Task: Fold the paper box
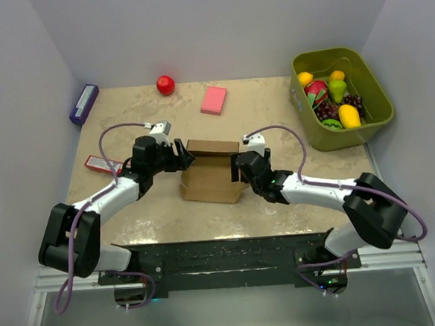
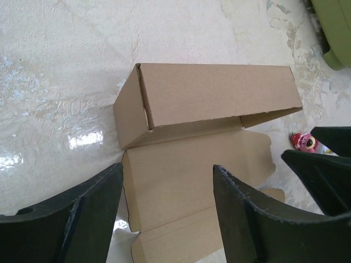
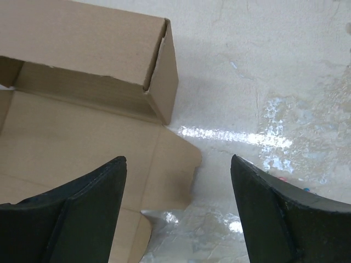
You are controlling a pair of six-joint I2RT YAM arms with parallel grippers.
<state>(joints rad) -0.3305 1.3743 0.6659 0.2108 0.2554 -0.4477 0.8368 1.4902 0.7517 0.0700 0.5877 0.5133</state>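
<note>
The left gripper (image 2: 167, 178) hovers with its jaws spread wide and grips nothing. Directly beneath its fingers lies the flat panel (image 2: 181, 164) of the paper box (image 1: 209, 171). Just past its fingertips the folded section (image 2: 214, 93) stands up as a long hollow sleeve with an open end. The right gripper (image 3: 178, 164) faces the box's opposite end, equally wide and empty, with a rounded corner flap (image 3: 175, 156) below its gap.

The likeliest trouble is sliding. The table (image 2: 66, 82) is glossy and throws bright reflections, so an uneven push from one arm would probably skate the light box sideways instead of bending a crease. A finger that lands off a score line could buckle the thin board. The upright sleeve looks unlocked and may spring open if it is knocked.

The cardboard is plain brown, matte and faintly fibrous, with crisp straight folds and cut tabs. The table is pale and marbled. Far beyond the right gripper sits a smooth green bin (image 1: 329, 52).
</note>
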